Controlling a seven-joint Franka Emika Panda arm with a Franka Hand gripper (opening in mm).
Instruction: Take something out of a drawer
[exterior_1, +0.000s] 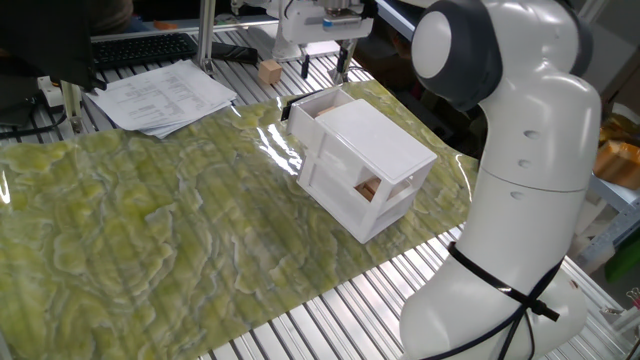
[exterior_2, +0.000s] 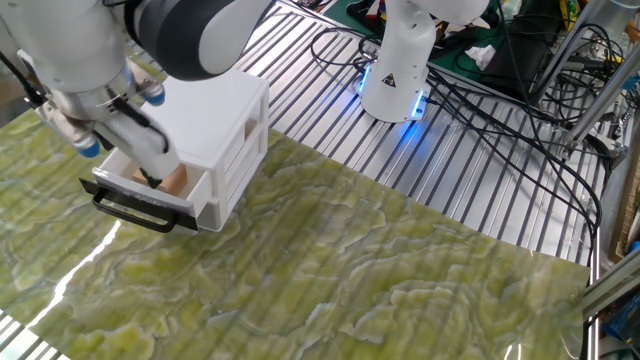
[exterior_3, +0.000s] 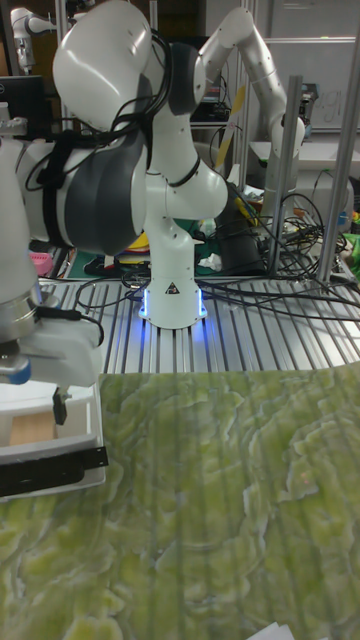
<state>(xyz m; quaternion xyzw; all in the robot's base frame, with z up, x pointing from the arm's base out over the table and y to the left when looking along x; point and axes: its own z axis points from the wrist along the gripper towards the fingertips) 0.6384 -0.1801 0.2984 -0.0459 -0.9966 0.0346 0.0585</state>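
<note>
Hanging over the open drawer, the gripper has its fingers spread, holding nothing. Cube sits inside the drawer, toward the cabinet side, one finger just beside it. Black handle marks the drawer's front edge. Green mat in front of the cabinet is open. Second cube lies behind the cabinet, off the mat.

Small tan wooden cube sits inside the pulled-out upper white drawer of the white cabinet, near the drawer's middle, partly hidden.
</note>
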